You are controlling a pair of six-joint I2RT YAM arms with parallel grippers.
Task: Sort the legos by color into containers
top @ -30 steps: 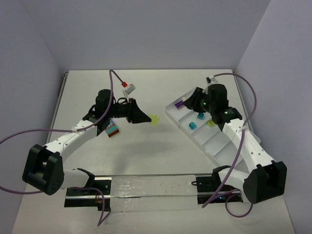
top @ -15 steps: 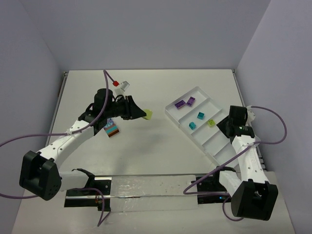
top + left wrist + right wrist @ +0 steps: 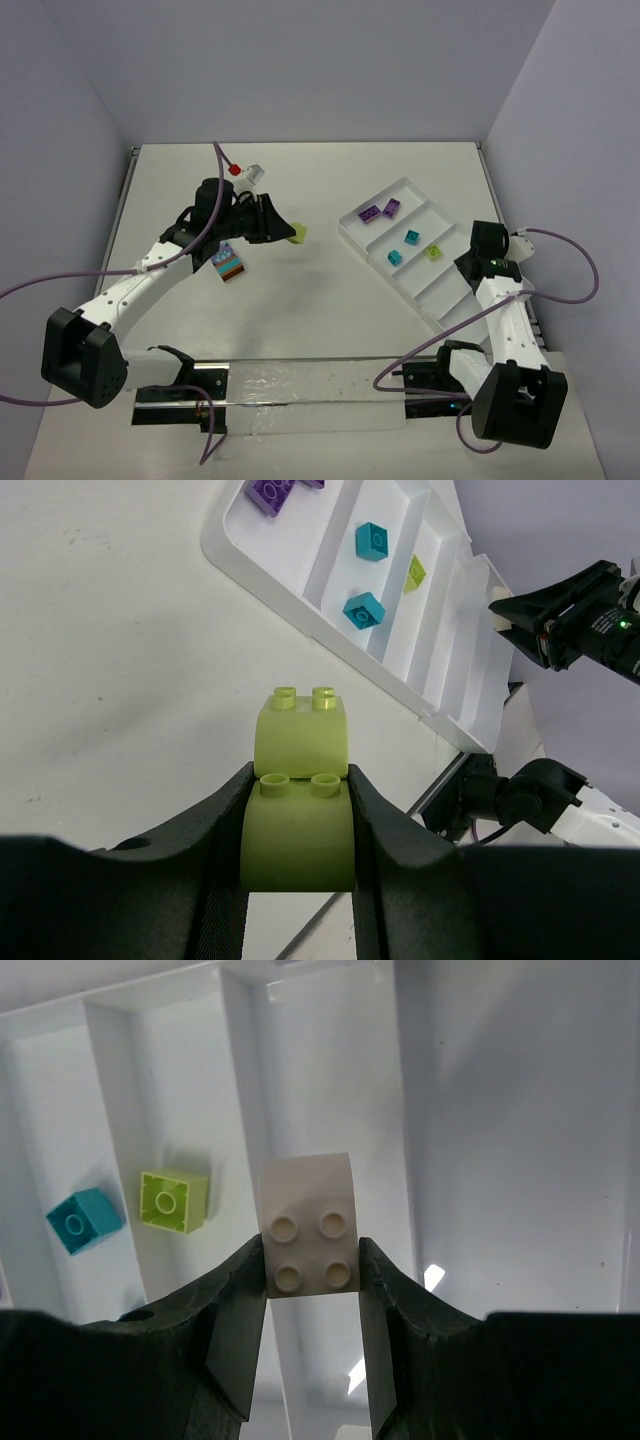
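A lime lego point(image 3: 300, 735) is pinched between the jaws of the left gripper point(image 3: 299, 778), which are pressed in tight on its two sides (it looks like two lime pieces stuck together, one on top of the other). Its studs are turned away from the gripper. It is held up over the table point(image 3: 330, 180), well apart from the tray point(image 3: 425, 283). A clump point(image 3: 231, 264) of teal, purple and orange-brown legos is seen on the table, just beside the left arm. A cream lego point(image 3: 308, 1215) is pinched between the jaws of the right gripper point(image 3: 312, 1255), and its four studs are turned to the wrist camera. It is held above the tray, and it is seen against the compartment next to the one where a loose lime lego point(image 3: 173, 1201) is laid. Whether the cream lego is touching the tray cannot be told. Two teal legos point(image 3: 411, 237) are laid apart from each other in the compartment one further on. Two purple legos point(image 3: 370, 213) are laid side by side in the end compartment, the one farthest from the right arm. The tray is set at a slant on the right side of the table, and its near end is partly hidden by the right arm in the top view.
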